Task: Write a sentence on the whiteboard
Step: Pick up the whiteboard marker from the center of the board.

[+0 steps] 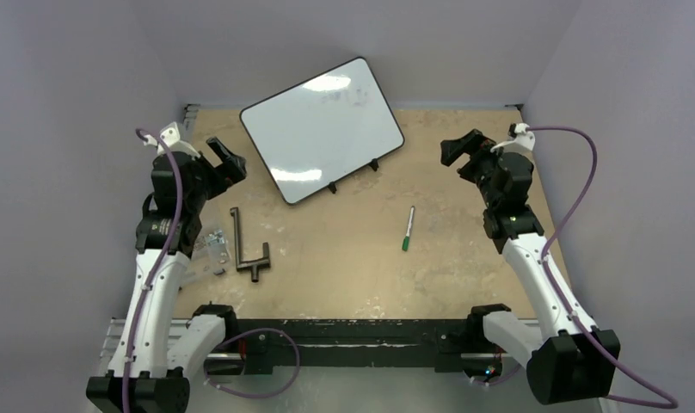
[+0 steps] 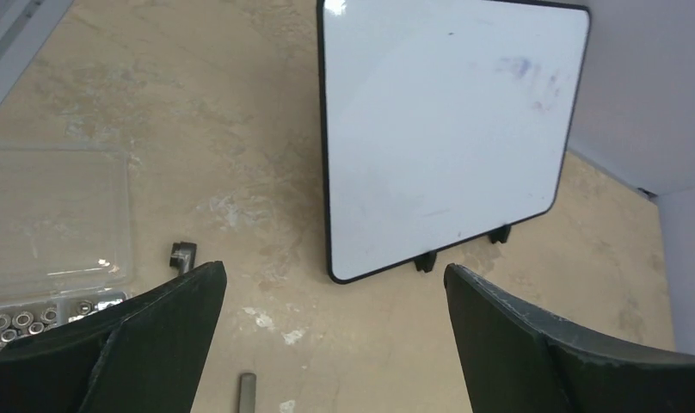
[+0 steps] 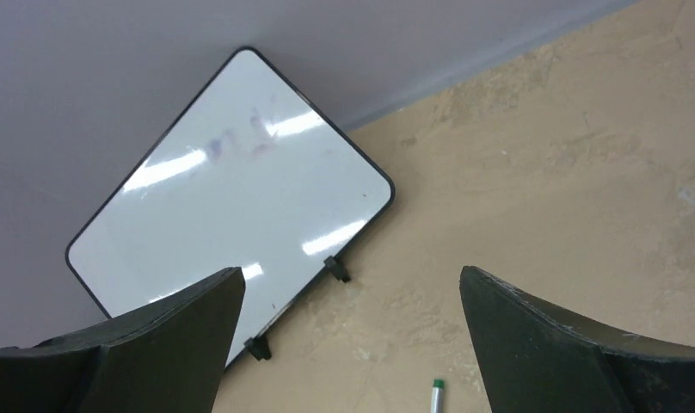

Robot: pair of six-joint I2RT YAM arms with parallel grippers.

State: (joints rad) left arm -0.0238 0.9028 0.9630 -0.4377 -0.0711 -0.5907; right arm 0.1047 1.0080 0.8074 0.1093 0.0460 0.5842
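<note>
Purple smudges, too faint to read, mark the whiteboard.

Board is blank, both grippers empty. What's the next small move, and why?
Probably bring the right gripper down over the marker, jaws open as they are. The marker lies loose on the table, nearer that gripper; neither gripper holds anything, and the whiteboard shows only faint smudges, so no writing can start without it.
</note>
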